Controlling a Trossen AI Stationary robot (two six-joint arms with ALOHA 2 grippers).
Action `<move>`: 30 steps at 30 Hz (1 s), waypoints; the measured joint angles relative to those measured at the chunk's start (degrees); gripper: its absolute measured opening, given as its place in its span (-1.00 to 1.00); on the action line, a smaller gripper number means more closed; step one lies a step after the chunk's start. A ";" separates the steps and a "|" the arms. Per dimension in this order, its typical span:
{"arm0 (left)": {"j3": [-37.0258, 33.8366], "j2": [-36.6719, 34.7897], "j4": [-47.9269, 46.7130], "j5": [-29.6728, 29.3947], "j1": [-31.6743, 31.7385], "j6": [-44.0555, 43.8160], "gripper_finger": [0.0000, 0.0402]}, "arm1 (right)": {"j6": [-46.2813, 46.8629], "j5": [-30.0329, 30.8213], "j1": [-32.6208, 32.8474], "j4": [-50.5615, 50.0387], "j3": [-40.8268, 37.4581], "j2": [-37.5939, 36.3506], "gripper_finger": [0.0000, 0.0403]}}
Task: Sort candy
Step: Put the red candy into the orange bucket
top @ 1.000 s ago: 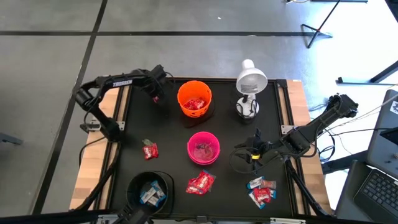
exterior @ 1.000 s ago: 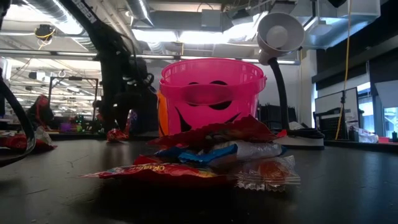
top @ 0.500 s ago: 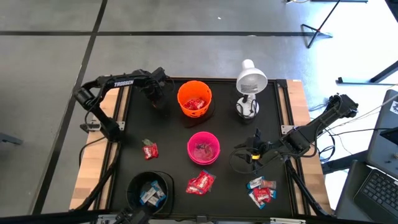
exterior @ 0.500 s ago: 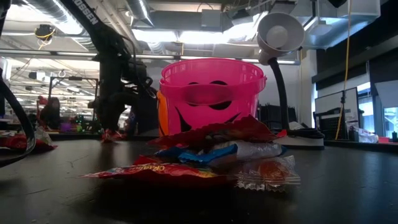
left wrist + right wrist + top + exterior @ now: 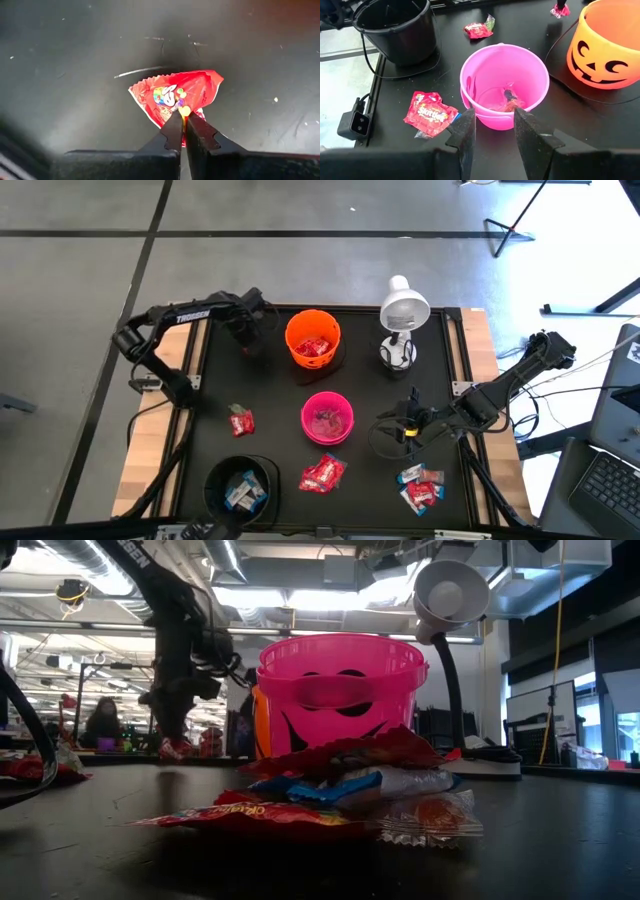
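My left gripper (image 5: pixel 183 116) is shut on one piece of candy, a red packet (image 5: pixel 175 92), at the table's far left beside the orange bowl (image 5: pixel 313 340). In the low view the gripper (image 5: pixel 172 738) points down with the packet (image 5: pixel 176 748) at its tips. My right gripper (image 5: pixel 392 428) hovers open to the right of the pink bowl (image 5: pixel 327 418), holding nothing. In its wrist view the fingers (image 5: pixel 493 114) frame the pink bowl (image 5: pixel 504 90). Loose candy lies in heaps (image 5: pixel 322 473), (image 5: pixel 420 488), (image 5: pixel 240 420). My left gripper pinches the red packet's edge (image 5: pixel 186 107) between its two fingertips. The fingers come from above, pointing down. The packet spreads out flat past the fingertips and sits just above the table in the low view; I cannot tell whether it is fully clear.
A black bowl (image 5: pixel 240 485) with blue-and-white candy stands at the near left. The orange bowl holds red candy, and the pink bowl a few pieces. A white lamp (image 5: pixel 400 315) stands at the far right. Cables trail by the right arm (image 5: pixel 520 375).
My left gripper has shut on the red packet by the orange bowl. In the low view the packet now sits a little higher than it lay before. My right gripper has kept still.
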 joint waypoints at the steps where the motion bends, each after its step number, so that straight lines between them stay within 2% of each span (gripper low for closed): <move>1: 0.00 -1.05 -0.27 -0.05 0.00 0.00 -1.00 | -0.01 -0.10 0.00 0.00 0.00 0.00 -0.35; 6: 0.04 -7.96 -0.91 0.73 -0.31 0.00 -1.00 | -0.01 -0.10 0.00 0.00 -0.01 -0.02 -0.35; 11: 1.90 -16.62 -0.07 6.25 -1.90 1.18 -1.00 | -0.01 -0.10 0.00 0.00 -0.02 0.00 -0.35; 15: 4.03 -24.14 7.54 16.12 -5.30 1.29 -1.00 | -0.01 -0.08 0.00 0.02 0.00 0.00 -0.35; 19: 4.94 -29.86 20.46 19.28 -9.55 -1.98 -1.00 | -0.01 -0.08 0.00 0.04 0.00 0.00 -0.35; 23: 5.05 -32.21 29.81 20.37 -13.13 -3.99 -1.00 | 0.02 -0.06 0.00 0.16 0.00 -0.02 -0.35; 30: 5.05 -29.96 33.55 20.01 -17.43 -4.47 -1.00 | 0.15 -0.04 0.00 0.17 0.00 0.00 -0.35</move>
